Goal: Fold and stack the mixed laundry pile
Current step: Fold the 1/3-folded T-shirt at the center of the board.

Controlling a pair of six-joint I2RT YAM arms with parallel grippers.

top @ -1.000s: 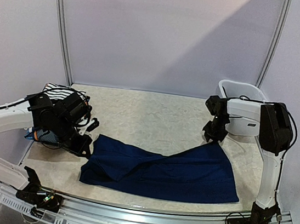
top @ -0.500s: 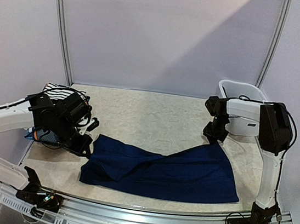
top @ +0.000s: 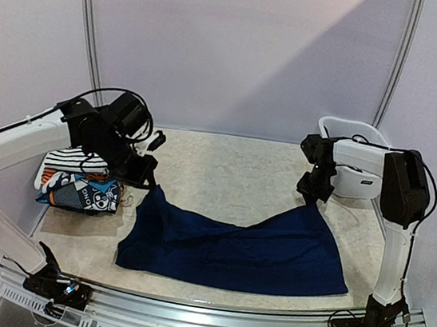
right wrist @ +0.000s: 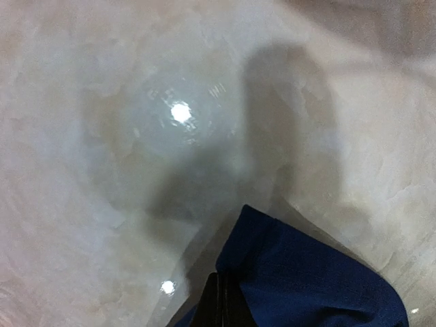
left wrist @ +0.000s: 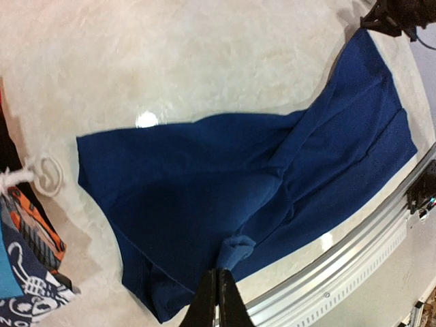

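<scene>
Left gripper (top: 147, 177) mid-left of frame, jaws pinched closed, arm arched high. Right gripper (top: 313, 198) mid-right, closed too, pointing down.

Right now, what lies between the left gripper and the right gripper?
The plain navy blue cloth garment spans from the left gripper to the right gripper, each pinching one end; the top external view shows it.

1. The far middle of the table (top: 226, 168) lies bare between the two arms, giving open passage there.
2. The navy garment (top: 239, 251) covers the near half. Its far corners are pinched up by the left gripper (top: 151, 182) and the right gripper (top: 316, 200).
3. The folded stack (top: 78, 185) blocks the left edge, and the white tub (top: 352, 131) blocks the far right corner.
</scene>
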